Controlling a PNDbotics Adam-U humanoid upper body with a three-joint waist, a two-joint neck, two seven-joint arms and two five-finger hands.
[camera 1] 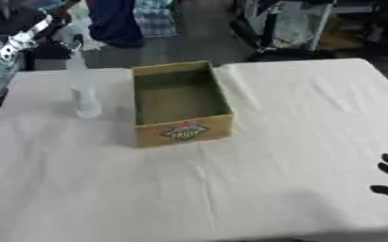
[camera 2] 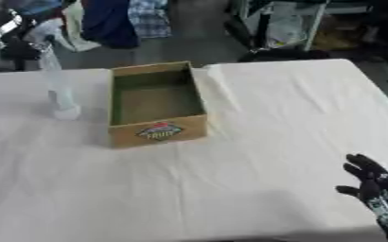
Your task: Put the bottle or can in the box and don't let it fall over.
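A clear plastic bottle (camera 1: 81, 90) stands on the white tablecloth just left of an open brown cardboard box (camera 1: 179, 100) with a colourful label on its front. My left arm comes in from the upper left, and my left hand (camera 1: 67, 40) is at the bottle's top, with dark fingers curled round its neck. The bottle's base touches the cloth and it leans slightly. The box is empty inside. My right hand (camera 2: 371, 185) rests open at the lower right edge, fingers up, far from both.
The table (camera 1: 296, 142) is covered by a white cloth, with wide bare room in front of and right of the box. Beyond the far edge are hanging clothes (camera 1: 131, 19) and a metal rack (camera 1: 288, 23).
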